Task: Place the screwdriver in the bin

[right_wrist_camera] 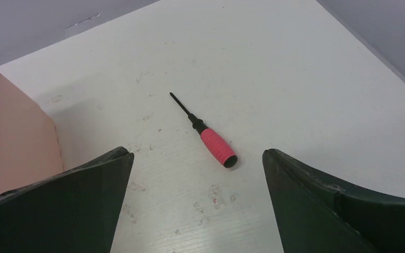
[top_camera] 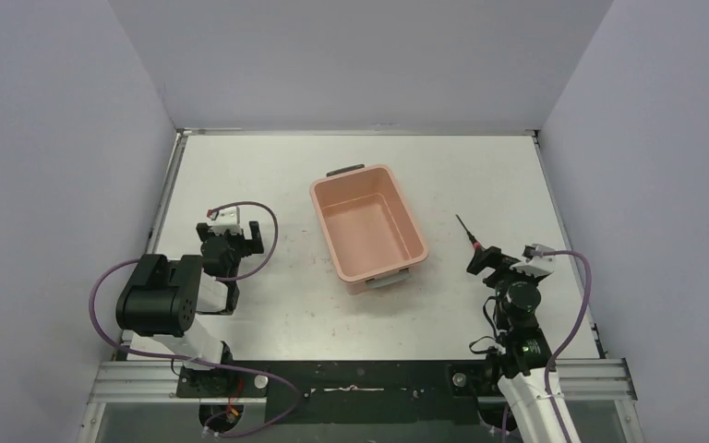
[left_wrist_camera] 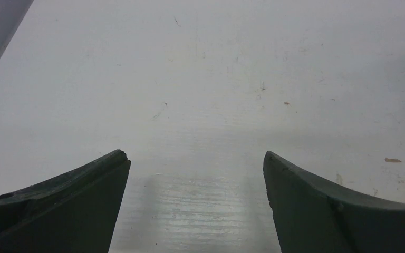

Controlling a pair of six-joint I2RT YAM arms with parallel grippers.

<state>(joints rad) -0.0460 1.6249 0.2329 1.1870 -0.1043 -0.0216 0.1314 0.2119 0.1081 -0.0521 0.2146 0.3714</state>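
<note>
Screwdriver [right_wrist_camera: 204, 132] on surface [right_wrist_camera: 295, 79], mid-frame, untouched; my right hand [right_wrist_camera: 198, 154] hovers just short of it, spread apart. Left hand [left_wrist_camera: 196, 158] apart too. Bin [top_camera: 369, 231] empty. Grab, carry, drop all left.

- A white table [top_camera: 480, 175] fills the middle of the top view, its surface matt with small scuffs and specks [right_wrist_camera: 216, 197].
- A plain pale grey back wall [top_camera: 360, 55] stands at 12 o'clock.
- Matching side walls close it in: left wall [top_camera: 46, 138] at 9 o'clock, right wall [top_camera: 665, 138] at 3 o'clock.
- A slotted aluminium rail [top_camera: 148, 378] runs along the table's edge at 6 o'clock.
- The light is even and soft, with faint shadows.
</note>
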